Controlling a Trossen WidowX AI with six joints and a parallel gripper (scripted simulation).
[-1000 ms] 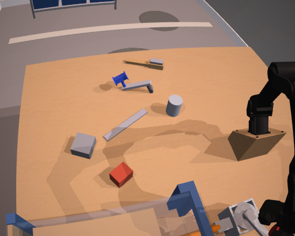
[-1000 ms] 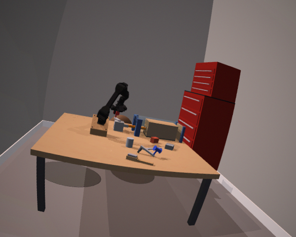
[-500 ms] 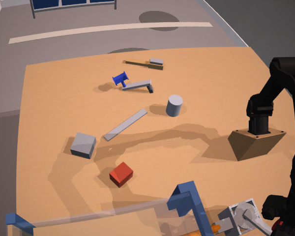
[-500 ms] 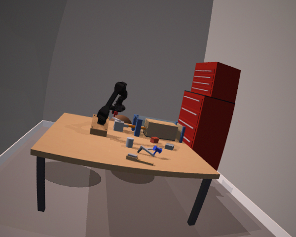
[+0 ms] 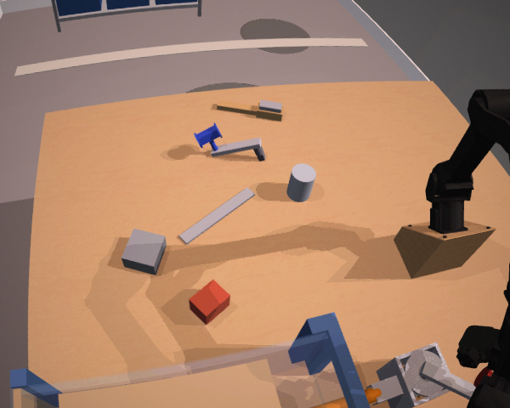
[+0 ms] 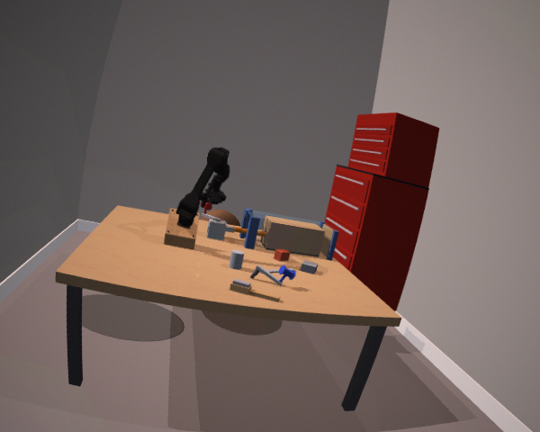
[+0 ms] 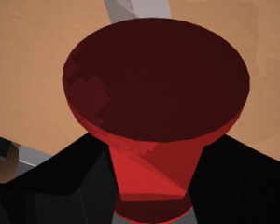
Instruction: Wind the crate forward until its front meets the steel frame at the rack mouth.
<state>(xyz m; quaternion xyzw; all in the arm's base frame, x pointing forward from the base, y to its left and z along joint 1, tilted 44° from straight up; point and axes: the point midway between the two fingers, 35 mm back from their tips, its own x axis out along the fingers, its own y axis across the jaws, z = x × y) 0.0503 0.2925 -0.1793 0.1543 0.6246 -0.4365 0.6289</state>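
Note:
The winch stands outside the mouth of the rack. A grey crank handle is seated on top of it, its arm pointing away from the rack. My gripper is shut on the handle's red knob, which fills the wrist view. The tan crate sits flat inside the cubby, behind the blue frame. A gap shows between its front and the frame. An orange strap runs from the winch towards the crate. The square key is hidden.
A grey cylinder, a blue-knobbed crank, a flat bar, a brush-like tool, a grey block and a red block lie on the bench.

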